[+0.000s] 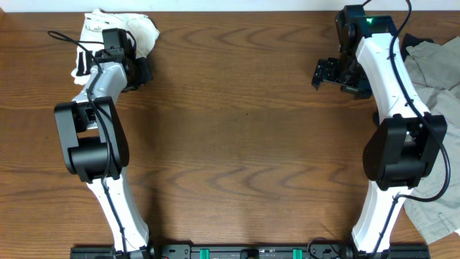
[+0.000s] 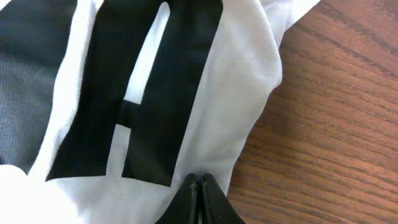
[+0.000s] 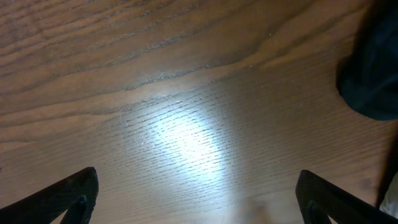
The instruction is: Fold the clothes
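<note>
The clothes, a white T-shirt [image 1: 122,29] with black block lettering, lie bunched at the far left of the table. In the left wrist view the shirt [image 2: 236,93] fills the left side, with a big black letter [image 2: 155,81] facing up. My left gripper [image 1: 136,65] is shut, its tips [image 2: 199,177] pressed together over the shirt's white edge; no fabric shows between them. My right gripper [image 1: 320,72] stands wide open over bare wood at the far right, away from the shirt. Nothing lies between its fingers [image 3: 198,180].
A pile of grey-beige garments [image 1: 438,72] lies along the table's right edge beside the right arm. A dark blurred shape [image 3: 373,74] shows at the right of the right wrist view. Wooden tabletop [image 1: 244,144] spreads between the two arms.
</note>
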Tool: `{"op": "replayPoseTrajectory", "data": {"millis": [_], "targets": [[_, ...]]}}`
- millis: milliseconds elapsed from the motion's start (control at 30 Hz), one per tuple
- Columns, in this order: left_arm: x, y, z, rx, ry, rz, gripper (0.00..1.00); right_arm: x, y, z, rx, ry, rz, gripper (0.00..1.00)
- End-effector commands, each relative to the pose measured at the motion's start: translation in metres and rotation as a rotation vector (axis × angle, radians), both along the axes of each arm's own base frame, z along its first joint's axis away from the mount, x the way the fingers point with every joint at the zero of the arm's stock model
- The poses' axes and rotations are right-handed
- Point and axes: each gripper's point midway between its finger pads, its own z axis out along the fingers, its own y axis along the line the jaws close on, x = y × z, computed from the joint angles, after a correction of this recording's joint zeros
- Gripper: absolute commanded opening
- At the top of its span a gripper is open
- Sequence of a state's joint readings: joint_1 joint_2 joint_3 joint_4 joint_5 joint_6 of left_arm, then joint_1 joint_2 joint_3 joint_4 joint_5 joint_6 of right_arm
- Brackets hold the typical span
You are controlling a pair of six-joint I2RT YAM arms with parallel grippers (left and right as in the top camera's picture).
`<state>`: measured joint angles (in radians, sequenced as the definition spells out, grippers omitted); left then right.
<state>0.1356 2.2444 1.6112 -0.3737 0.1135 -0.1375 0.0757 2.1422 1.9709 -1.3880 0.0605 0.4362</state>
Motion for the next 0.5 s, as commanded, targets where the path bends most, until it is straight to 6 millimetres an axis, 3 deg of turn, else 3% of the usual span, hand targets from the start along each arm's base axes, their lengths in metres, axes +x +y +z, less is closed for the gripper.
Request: {"op": "replayPoseTrajectory", "data": {"millis": [0,233,467], "targets": [[-0.012,-0.01,-0.029,-0.043,0.064,-0.01,0.06,0.003,-0.003,0.007,-0.01,-0.022,0.0,0.99],[-0.012,-0.01,-0.028,-0.046,0.063,-0.012,0.06,0.003,-0.003,0.007,-0.01,-0.022,0.0,0.99],[-0.007,-0.01,-0.002,-0.039,0.018,-0.013,0.06,0.003,-0.003,0.007,-0.01,-0.022,0.001,0.99]]}}
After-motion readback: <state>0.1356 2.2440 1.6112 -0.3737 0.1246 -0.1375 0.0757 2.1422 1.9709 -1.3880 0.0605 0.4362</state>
